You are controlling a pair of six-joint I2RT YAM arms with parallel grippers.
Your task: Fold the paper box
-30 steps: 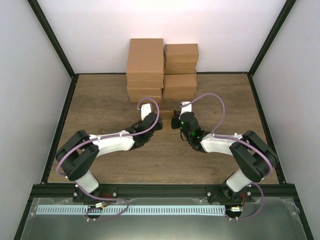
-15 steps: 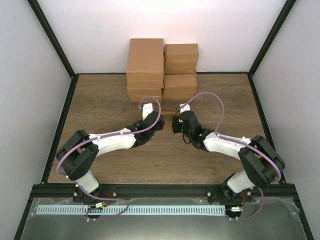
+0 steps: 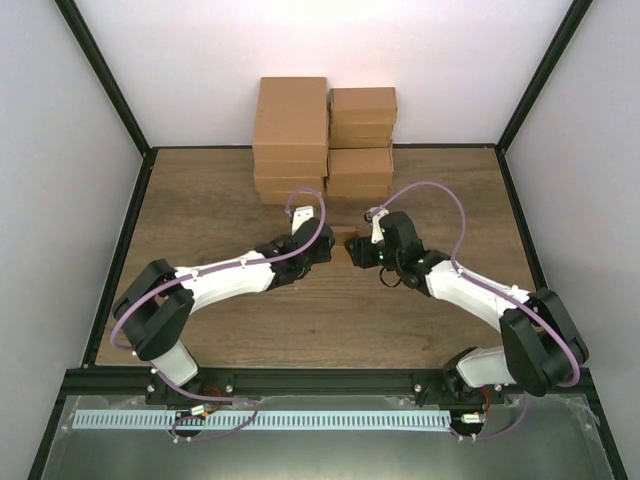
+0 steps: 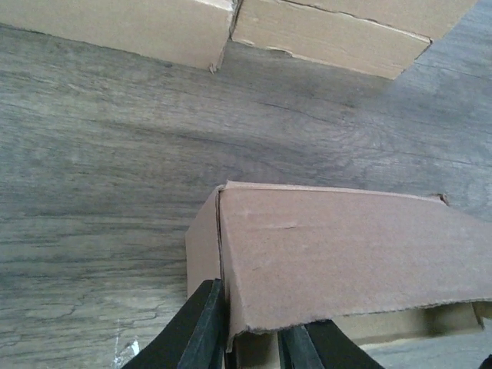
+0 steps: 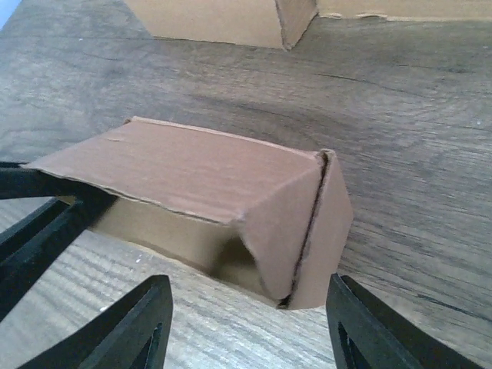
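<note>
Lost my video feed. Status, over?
Right gripper open, flanking paper box end. Left gripper around lid edge, grip unclear. Lid ajar. Carton stacks behind, apart.

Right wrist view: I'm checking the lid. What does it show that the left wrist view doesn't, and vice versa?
Only right wrist: the right end wall of the paper box and the right gripper, open. Only left wrist: the box's left end wall. Both: the lid's loose front edge, the left gripper at it, the cartons behind.

Stacked brown cartons (image 3: pixel 290 135) fill the upper centre of the frame, on the wooden desk (image 3: pixel 200 200) against the white wall (image 3: pixel 200 60).
</note>
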